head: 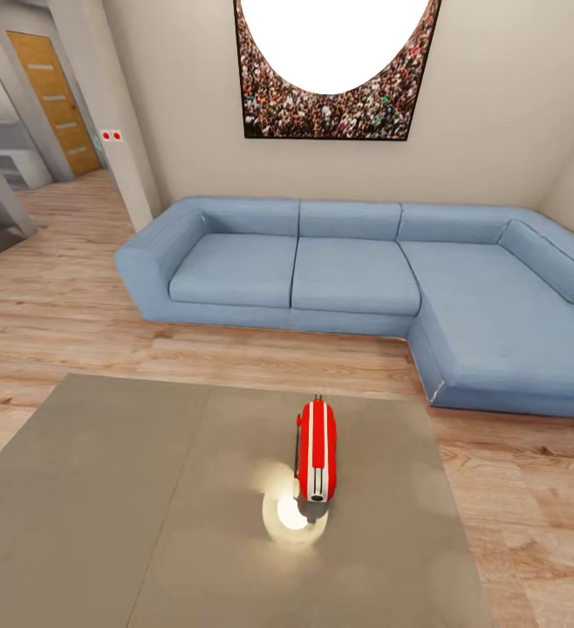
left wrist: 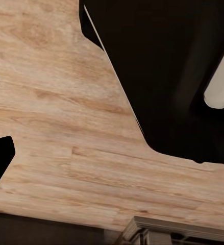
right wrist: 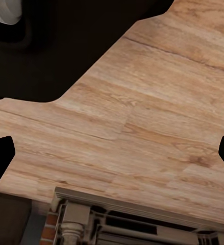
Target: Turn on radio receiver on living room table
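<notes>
The robot faces a large, low rectangular table (head: 130, 515) with a glossy grey-taupe top in two panels. The reach appears not yet begun, so pressing the switch is judged to be what is left.

A small bright red, rounded-oblong radio receiver (head: 317, 447) with white stripes stands on that table, toward the side nearest a blue L-shaped sofa (head: 357, 279). Its white end face with a dark knob points toward the camera. A bright glare spot lies on the tabletop touching that end.

Beyond the table lie a wood plank floor (head: 51, 296) and a framed crowd picture (head: 322, 109) on a beige wall.

Both wrist views look at plank flooring. Dark fingertip edges sit far apart in the right wrist view, so those jaws look parted; the left jaws' state cannot be told.
</notes>
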{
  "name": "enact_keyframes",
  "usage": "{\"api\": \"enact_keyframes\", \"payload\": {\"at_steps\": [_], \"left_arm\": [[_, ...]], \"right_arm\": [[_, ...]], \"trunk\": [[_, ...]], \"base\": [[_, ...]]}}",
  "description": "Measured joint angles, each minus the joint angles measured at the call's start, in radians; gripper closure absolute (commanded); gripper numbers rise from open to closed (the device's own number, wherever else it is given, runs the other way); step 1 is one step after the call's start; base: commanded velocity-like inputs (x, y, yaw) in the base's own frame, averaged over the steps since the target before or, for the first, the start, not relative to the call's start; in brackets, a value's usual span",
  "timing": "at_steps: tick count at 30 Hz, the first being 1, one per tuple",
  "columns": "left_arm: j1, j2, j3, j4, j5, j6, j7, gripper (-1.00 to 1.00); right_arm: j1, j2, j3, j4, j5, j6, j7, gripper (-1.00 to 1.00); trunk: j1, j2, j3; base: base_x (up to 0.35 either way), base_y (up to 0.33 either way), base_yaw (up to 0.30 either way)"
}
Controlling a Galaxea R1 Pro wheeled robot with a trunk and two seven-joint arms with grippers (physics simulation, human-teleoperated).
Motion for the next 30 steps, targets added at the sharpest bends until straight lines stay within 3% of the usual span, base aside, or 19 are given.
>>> {"api": "enact_keyframes", "payload": {"at_steps": [13,30], "left_arm": [[0.000,0.000,0.000,0.000,0.000,0.000,0.000,-1.00],[0.000,0.000,0.000,0.000,0.000,0.000,0.000,-1.00]], "right_arm": [[0.000,0.000,0.000,0.000,0.000,0.000,0.000,-1.00],[0.000,-0.003,0.001,0.000,0.000,0.000,0.001,-1.00]], "trunk": [[-0.050,0.091,0.039],[-0.115,0.210,0.068]], "base": [[0.000,0.000,0.000],[0.000,0.000,0.000]]}}
